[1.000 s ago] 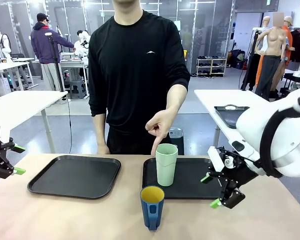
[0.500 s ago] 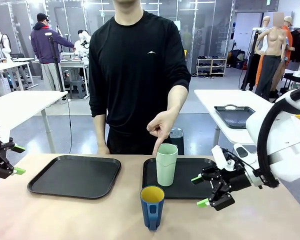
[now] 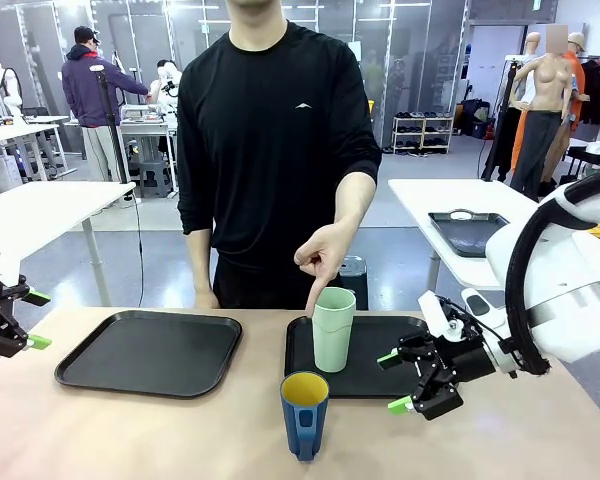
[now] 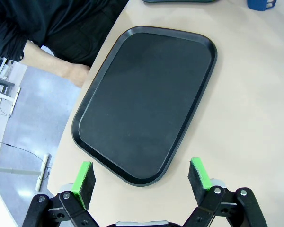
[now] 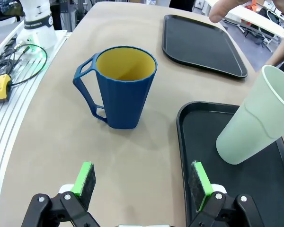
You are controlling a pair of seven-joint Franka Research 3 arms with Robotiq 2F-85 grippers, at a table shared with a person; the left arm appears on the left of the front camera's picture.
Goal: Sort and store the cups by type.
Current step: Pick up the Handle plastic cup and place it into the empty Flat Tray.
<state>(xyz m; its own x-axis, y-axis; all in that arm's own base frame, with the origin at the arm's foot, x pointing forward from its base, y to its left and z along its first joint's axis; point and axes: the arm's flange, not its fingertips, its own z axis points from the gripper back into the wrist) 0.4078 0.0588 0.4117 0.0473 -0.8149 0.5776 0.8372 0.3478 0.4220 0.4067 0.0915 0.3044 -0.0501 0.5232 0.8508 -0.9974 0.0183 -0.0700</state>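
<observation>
Reaching step: the right gripper [image 3: 394, 381] and left gripper [image 3: 38, 320] are open and empty. The dark blue handled mug with yellow inside [image 3: 304, 413] sits on the table, at six o'clock from the tall mint-green plastic tumbler [image 3: 333, 330] on the black tray [image 3: 380, 352]. Next, I think, squeeze one cup gently.

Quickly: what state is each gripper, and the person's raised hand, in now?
Left gripper: open, holding nothing.
Right gripper: open, holding nothing.
Person's raised hand: empty, index finger pointing down at the tall pale mint-green plastic tumbler.
</observation>
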